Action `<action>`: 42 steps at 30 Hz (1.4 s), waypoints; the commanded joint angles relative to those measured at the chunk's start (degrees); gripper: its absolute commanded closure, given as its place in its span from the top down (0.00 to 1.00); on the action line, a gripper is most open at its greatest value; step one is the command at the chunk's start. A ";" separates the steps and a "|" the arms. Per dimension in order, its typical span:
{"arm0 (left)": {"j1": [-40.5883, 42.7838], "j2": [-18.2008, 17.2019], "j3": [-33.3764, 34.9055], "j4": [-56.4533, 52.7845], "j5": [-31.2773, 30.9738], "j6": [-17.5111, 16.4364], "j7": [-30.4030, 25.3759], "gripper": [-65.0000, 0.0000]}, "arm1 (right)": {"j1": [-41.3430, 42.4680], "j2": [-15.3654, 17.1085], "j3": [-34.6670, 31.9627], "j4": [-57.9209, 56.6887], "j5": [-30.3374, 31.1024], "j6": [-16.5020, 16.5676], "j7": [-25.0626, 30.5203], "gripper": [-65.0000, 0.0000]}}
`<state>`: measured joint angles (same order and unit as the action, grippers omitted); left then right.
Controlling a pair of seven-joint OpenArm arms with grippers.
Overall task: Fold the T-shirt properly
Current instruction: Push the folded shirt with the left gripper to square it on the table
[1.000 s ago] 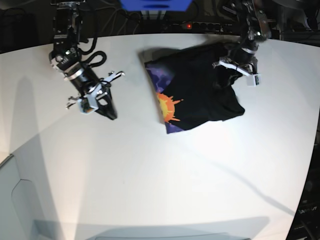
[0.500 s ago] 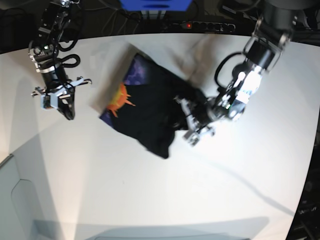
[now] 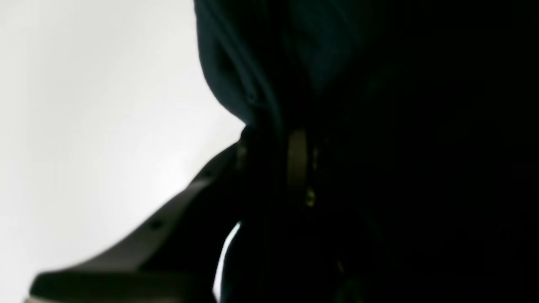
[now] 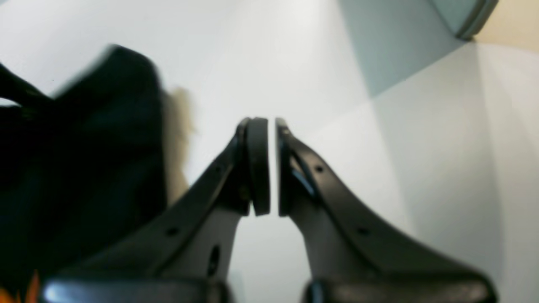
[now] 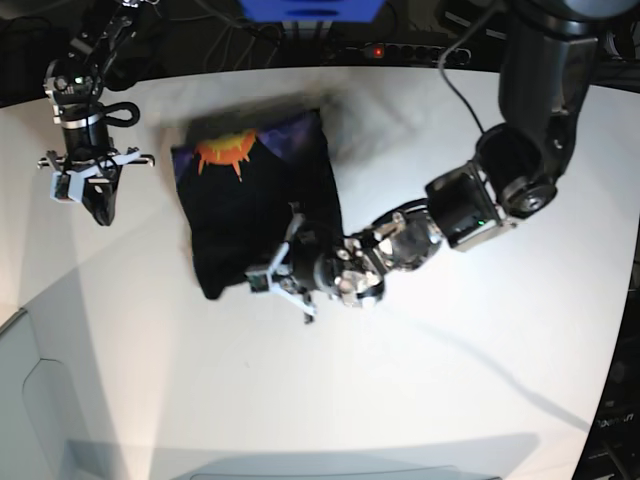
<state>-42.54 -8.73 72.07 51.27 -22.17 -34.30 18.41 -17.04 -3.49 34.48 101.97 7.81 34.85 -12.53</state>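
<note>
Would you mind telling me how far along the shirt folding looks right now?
Done: the T-shirt is already a compact folded bundle on the table, with the sun print on top. In hand: the left gripper is shut on the T-shirt at its lower right edge. The right gripper is shut, empty and clear of the cloth. Left: probably releasing and squaring up the slightly uneven lower edge.

The base view looks down from high above the tabletop [image 5: 450,380], taking in nearly its whole surface with the far edge at the top of the frame. The right wrist view sits just behind the right claw [image 4: 272,166], facing along its fingers toward the tabletop near the left edge, and shares the T-shirt [image 5: 255,215] with the base view. The left wrist view is pressed so close to the T-shirt that dark cloth fills most of the frame.
</note>
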 commanded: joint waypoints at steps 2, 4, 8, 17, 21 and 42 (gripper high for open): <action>1.80 1.57 0.76 -0.23 6.92 -3.89 3.34 0.00 | 0.11 -0.34 0.29 1.10 0.67 0.45 1.59 0.02; 2.76 2.45 0.67 -0.14 13.25 -5.30 3.17 0.00 | 0.11 -0.51 0.29 1.10 0.67 0.45 1.59 0.02; 4.70 3.06 -0.91 -0.14 19.93 -5.70 2.99 0.00 | 0.11 -0.60 0.11 1.10 0.67 0.45 1.59 0.02; 6.37 3.24 -12.51 0.29 25.56 -5.70 6.68 0.22 | 0.73 -0.60 -0.33 0.93 0.67 0.45 1.59 0.02; 6.46 3.24 -16.12 0.47 25.91 -5.70 7.92 0.31 | 0.73 -0.60 -2.00 1.02 0.67 0.45 1.59 0.02; 3.12 3.85 -16.73 5.22 26.09 -5.70 8.44 0.92 | 0.73 -0.60 -2.35 1.02 0.67 0.45 1.59 0.02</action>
<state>-38.50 -4.73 55.33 56.40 2.42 -38.83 24.95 -16.53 -4.45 32.08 101.95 7.75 34.87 -12.62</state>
